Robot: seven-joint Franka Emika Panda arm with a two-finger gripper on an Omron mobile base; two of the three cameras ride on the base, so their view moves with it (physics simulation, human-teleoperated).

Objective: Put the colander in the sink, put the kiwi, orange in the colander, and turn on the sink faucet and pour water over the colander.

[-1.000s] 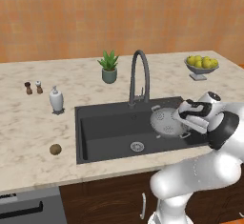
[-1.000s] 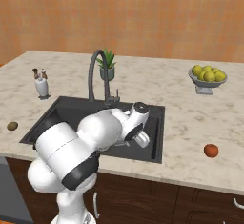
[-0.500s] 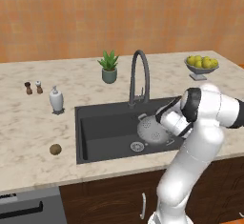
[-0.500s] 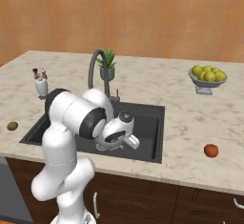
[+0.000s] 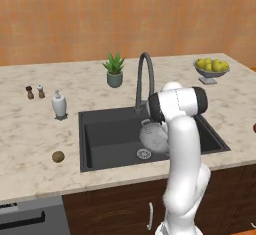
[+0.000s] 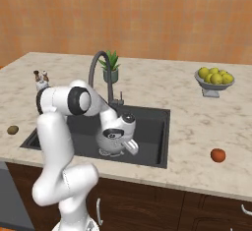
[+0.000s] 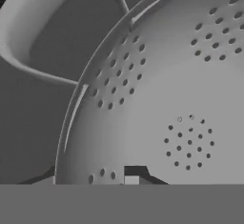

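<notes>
The light grey, hole-dotted colander point(image 5: 153, 137) hangs tilted low inside the dark sink point(image 5: 107, 131), just above the silver drain point(image 5: 144, 153). My gripper point(image 6: 116, 139) is shut on its rim, the colander point(image 6: 105, 144) showing beneath the hand. In the hand view the colander's inner wall point(image 7: 181, 89) is very close, with one fingertip point(image 7: 135, 172) against it; the other finger is hidden. The brown kiwi point(image 5: 58, 156) lies on the counter left of the sink, also kiwi point(image 6: 13, 129). The orange point(image 6: 218, 155) sits on the counter right of the sink. The gooseneck faucet point(image 5: 143, 76) stands behind the basin.
A potted plant point(image 5: 114, 70) stands behind the faucet. A soap bottle point(image 5: 59, 104) and two shakers point(image 5: 34, 92) are on the left counter. A footed bowl of yellow-green fruit point(image 5: 212, 69) is at the back right. My own arm point(image 5: 182, 144) rises in front of the sink's right half.
The arm has swung left across the sink, carrying the colander from the basin's right side down towards the drain. The fruits have not moved.
</notes>
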